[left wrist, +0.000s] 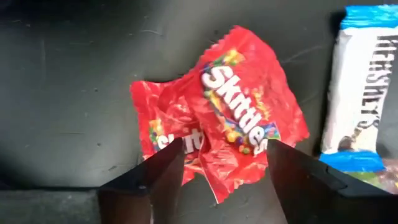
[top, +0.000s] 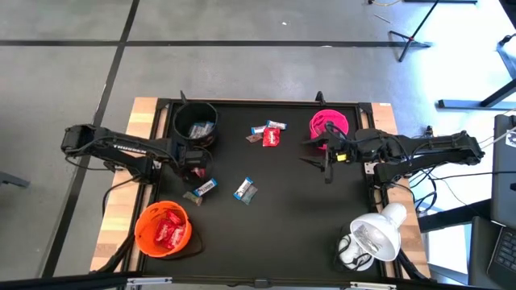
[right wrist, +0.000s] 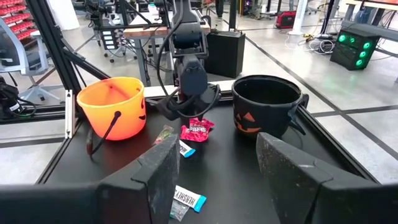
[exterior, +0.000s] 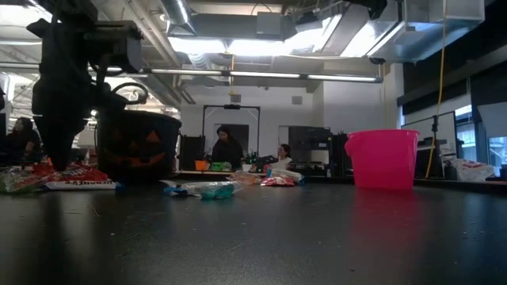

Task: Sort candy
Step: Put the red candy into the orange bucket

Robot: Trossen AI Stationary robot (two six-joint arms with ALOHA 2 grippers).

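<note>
The left gripper is held open just above two red candy packets, fingers spread either side for a grasp; a blue-and-white bar lies beside them; farther off, the right gripper waits open by the pink bowl.

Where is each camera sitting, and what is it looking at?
High: above, facing down on the table, both arms, three bowls.
Low: at tabletop height, facing the room; left arm, black bowl, pink bowl.
Left wrist: over a red candy between its open fingers.
Right wrist: facing across the table; own fingers, left gripper.
Both wrist views share the red candy.
</note>
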